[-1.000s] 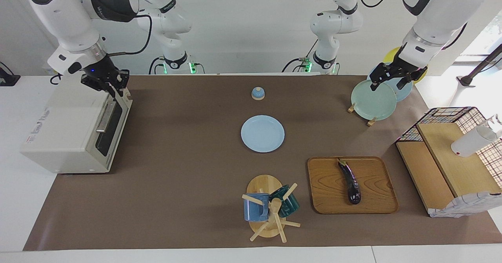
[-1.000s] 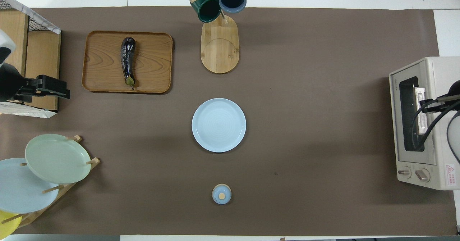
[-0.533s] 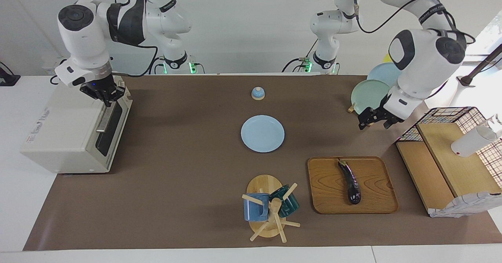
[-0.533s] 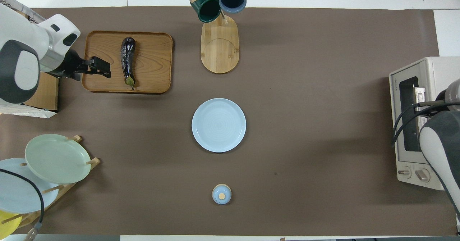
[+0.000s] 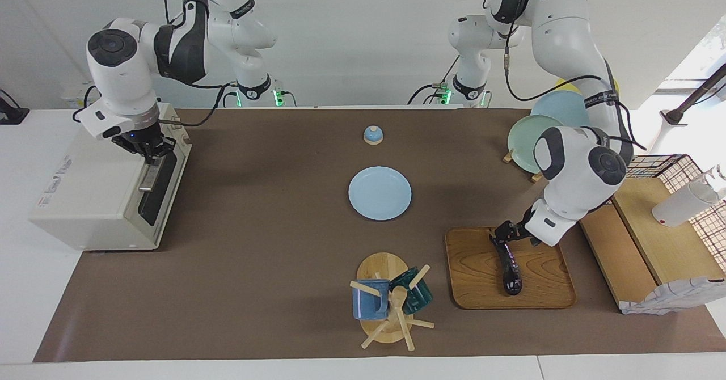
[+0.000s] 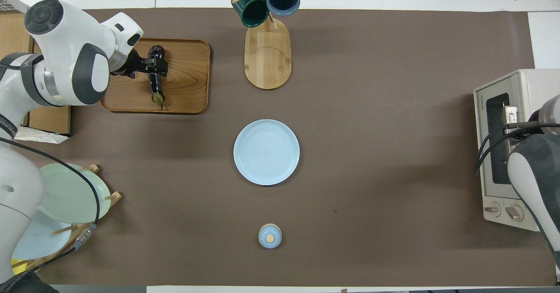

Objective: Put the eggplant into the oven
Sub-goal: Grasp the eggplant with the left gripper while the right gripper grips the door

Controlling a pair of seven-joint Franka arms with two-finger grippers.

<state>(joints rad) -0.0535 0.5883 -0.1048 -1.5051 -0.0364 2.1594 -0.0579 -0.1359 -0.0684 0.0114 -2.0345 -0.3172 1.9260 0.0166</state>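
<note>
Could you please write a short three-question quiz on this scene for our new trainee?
1. True or false: the eggplant lies on the wooden tray.
2. Which arm's tool is at the oven door handle: A) left, B) right?
3. Fill in: the left tool is over the eggplant's ____ end.

Key:
1. True.
2. B: the right tool, shut, is at the handle.
3. Stem; the left tool is open, and the eggplant is not lifted.
</note>
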